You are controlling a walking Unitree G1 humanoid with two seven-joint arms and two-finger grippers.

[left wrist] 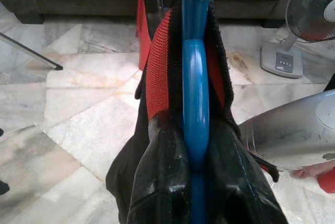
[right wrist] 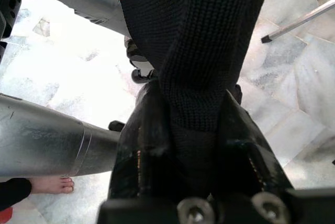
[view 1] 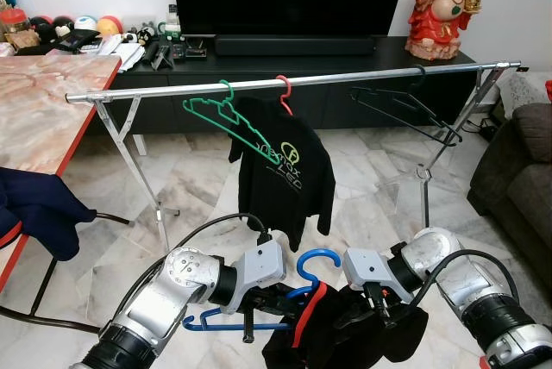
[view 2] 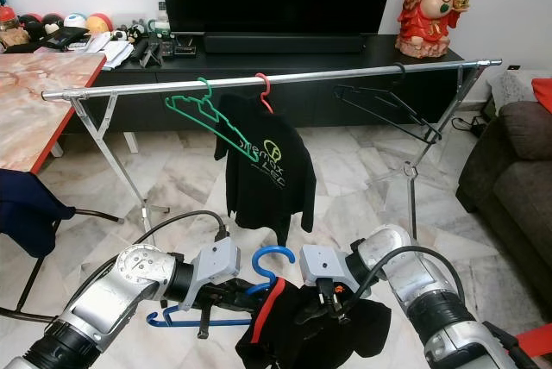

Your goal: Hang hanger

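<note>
A blue plastic hanger (view 1: pixel 310 272) carries a black garment with a red collar (view 1: pixel 341 334), low in front of me. My left gripper (left wrist: pixel 196 161) is shut on the blue hanger just below its hook. My right gripper (right wrist: pixel 196 130) is shut on a fold of the black garment. Ahead stands a silver clothes rail (view 1: pixel 293 83) at about chest height. On it hang an empty green hanger (view 1: pixel 220 112), a red hanger (view 1: pixel 283 93) with a black printed T-shirt (view 1: pixel 285 166), and an empty black hanger (view 1: pixel 405 106).
A marble-topped table (view 1: pixel 43 110) with a dark blue cloth (view 1: pixel 39 205) stands on the left. A dark sofa (view 1: pixel 517 171) is on the right. Behind the rail is a black TV console (view 1: pixel 293 50) with clutter and a red statue (view 1: pixel 447 3). A person's bare foot (right wrist: pixel 49 185) rests on the marble floor.
</note>
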